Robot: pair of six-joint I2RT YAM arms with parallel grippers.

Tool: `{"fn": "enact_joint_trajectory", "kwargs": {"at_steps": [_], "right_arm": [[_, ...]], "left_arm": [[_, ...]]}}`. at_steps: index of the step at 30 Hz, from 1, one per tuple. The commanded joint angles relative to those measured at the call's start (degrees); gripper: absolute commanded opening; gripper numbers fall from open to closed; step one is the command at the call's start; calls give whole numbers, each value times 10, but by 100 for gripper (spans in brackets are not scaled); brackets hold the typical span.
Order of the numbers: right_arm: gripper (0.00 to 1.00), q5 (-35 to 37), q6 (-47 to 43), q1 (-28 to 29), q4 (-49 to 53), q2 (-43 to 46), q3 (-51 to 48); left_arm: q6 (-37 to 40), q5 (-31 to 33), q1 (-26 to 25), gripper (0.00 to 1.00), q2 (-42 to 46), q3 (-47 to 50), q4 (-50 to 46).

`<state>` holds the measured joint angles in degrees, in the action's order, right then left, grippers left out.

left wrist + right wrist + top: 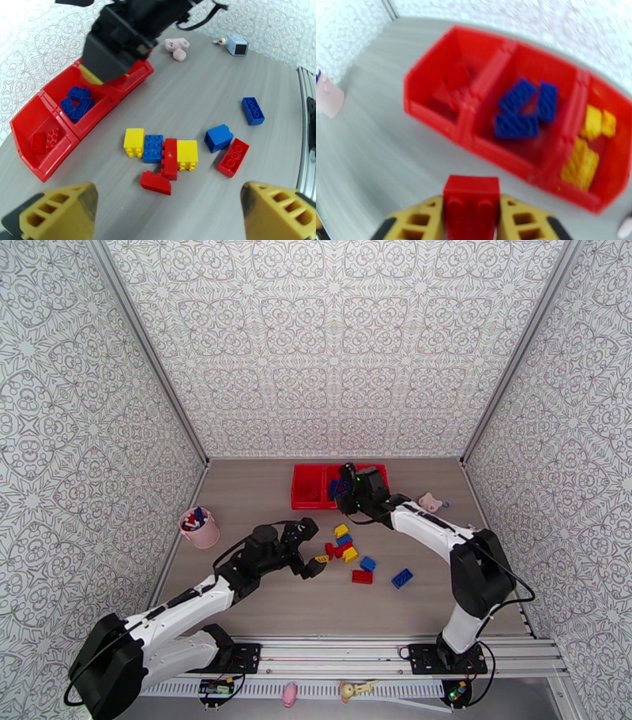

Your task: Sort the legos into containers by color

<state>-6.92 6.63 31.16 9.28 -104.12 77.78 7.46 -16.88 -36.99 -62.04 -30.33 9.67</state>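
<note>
Right arm reaches far to the bins [434, 108], my right gripper [472, 217] pinching a red brick [471, 195], studs up; left gripper [166, 213] spread wide, low over loose bricks [170, 158] on the table [197, 98]

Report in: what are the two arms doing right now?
Right end effector shut on red lego, by bins. Left end effector open over loose legos. Nothing blocking.
</note>
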Motion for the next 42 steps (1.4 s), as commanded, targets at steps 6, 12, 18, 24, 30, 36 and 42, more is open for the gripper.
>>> {"fn": "enact_joint_trajectory", "kwargs": {"at_steps": [6,12,18,24,30,36,42], "right_arm": [[33,-31,4,11,-92,-143,158],[33,-20,12,15,-93,-240,280],[33,-12,25,15,-71,-329,388],[47,-7,12,15,-37,-339,430],[70,6,-10,14,-66,-254,336],[92,17,-17,7,-158,-122,149],[100,39,-64,-2,-208,32,-49]], "left_arm": [[-28,41,-2,100,18,17,2],[-33,49,-6,100,11,21,18],[-37,52,-9,100,2,20,29],[-68,71,-9,100,2,18,39],[-139,136,-12,100,-13,-2,27],[-360,242,-7,100,-52,-101,-147],[-489,246,-3,100,-133,-194,-286]]}}
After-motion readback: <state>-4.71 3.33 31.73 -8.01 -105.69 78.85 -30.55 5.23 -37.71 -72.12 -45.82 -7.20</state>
